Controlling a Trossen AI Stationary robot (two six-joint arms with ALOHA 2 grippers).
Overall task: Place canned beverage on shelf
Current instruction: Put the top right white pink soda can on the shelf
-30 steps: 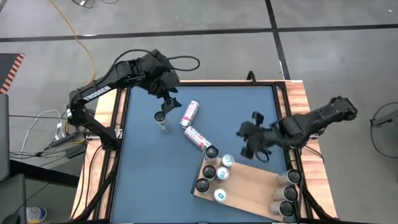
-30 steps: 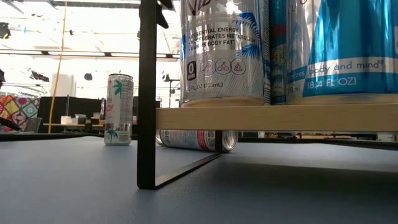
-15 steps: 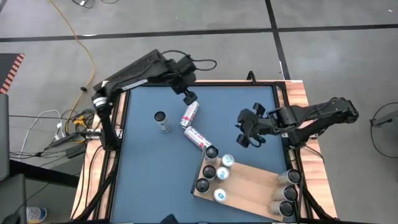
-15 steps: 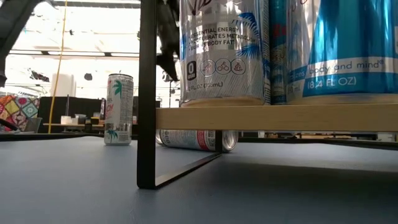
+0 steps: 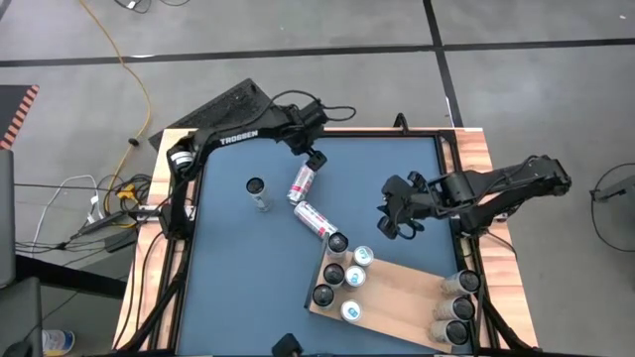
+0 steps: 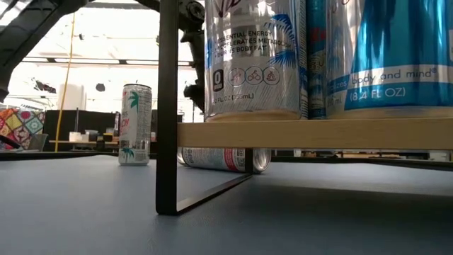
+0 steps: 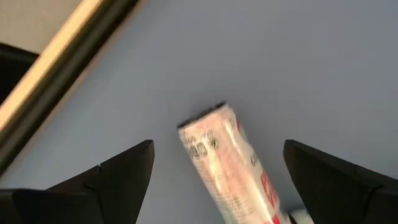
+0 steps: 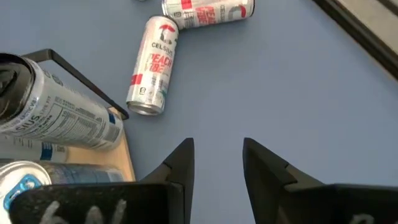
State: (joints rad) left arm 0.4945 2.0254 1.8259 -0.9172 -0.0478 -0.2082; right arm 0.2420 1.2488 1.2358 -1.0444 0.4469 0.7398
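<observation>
**Left gripper lining up on a fallen can**

Left gripper (image 5: 316, 159) now parked upper centre of the frame, fingers spread wide, right over the upper lying can (image 5: 302, 182). Swung across from beside the upright can (image 5: 257, 190) a second ago, so probably next pick. Right gripper (image 5: 399, 220) pulled back right of centre, empty, fingers parted a little. Shelf (image 5: 397, 297) sits lower right with cans already standing on it. Second lying can (image 5: 313, 219) waiting on the tabletop (image 5: 228, 268).
</observation>
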